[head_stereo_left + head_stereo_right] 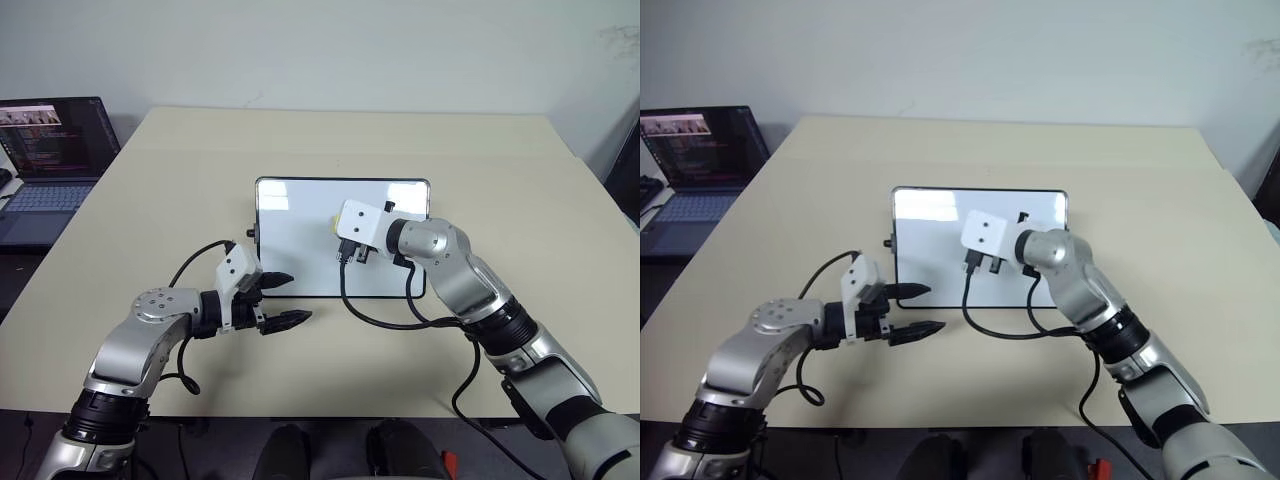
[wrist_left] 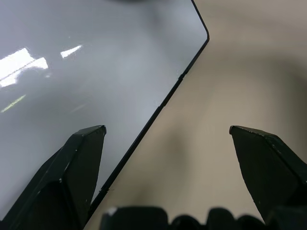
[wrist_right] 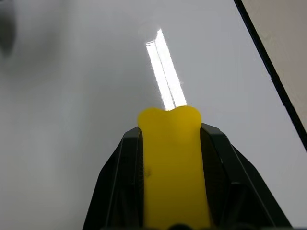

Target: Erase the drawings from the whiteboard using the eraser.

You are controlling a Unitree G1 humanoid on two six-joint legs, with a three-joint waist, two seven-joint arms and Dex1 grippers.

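The whiteboard (image 1: pixel 300 240) stands on the table (image 1: pixel 500 180). The right gripper (image 3: pixel 170 139) squeezes the yellow eraser (image 3: pixel 170 167) tight, in front of the board. The left gripper (image 1: pixel 285 300) waits wide open and empty by the near corner. A hard rub could slide the loose board.

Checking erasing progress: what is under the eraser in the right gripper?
Bare glossy whiteboard surface lies beyond the yellow eraser, clamped in the right gripper. The patch directly beneath the eraser is covered.
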